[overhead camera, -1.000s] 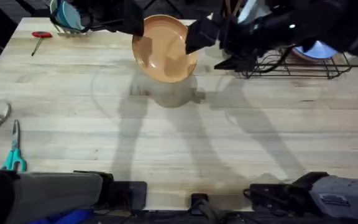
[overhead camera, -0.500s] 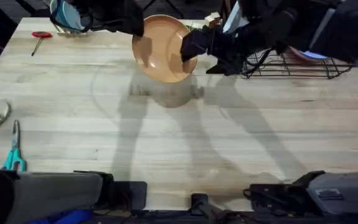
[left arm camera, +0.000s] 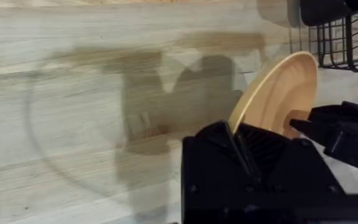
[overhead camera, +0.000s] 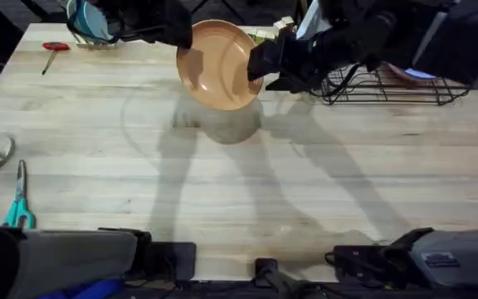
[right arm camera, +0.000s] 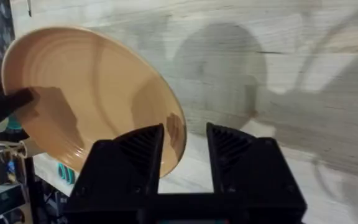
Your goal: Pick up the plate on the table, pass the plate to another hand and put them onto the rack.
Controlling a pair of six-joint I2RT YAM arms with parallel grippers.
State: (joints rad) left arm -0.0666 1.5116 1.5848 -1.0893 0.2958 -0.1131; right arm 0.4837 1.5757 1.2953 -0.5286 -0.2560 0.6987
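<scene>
So the left pincer (overhead camera: 185,41) is clamping the plate (overhead camera: 217,65) mid-handoff; right pincer (overhead camera: 260,65) is straddling the rim, open, needs closing next.

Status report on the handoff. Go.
Left tool shut on plate, held tilted above table. Right tool open, straddling plate rim. Rack beyond, nothing in the way.

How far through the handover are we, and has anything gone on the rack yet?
Pickup looks done: the plate is off the table, held on edge by the left claw. Handover is in hand: the right claw is open astride the opposite rim, not yet closed. Left: close the right claw, release the left, then carry the plate to the rack.
</scene>
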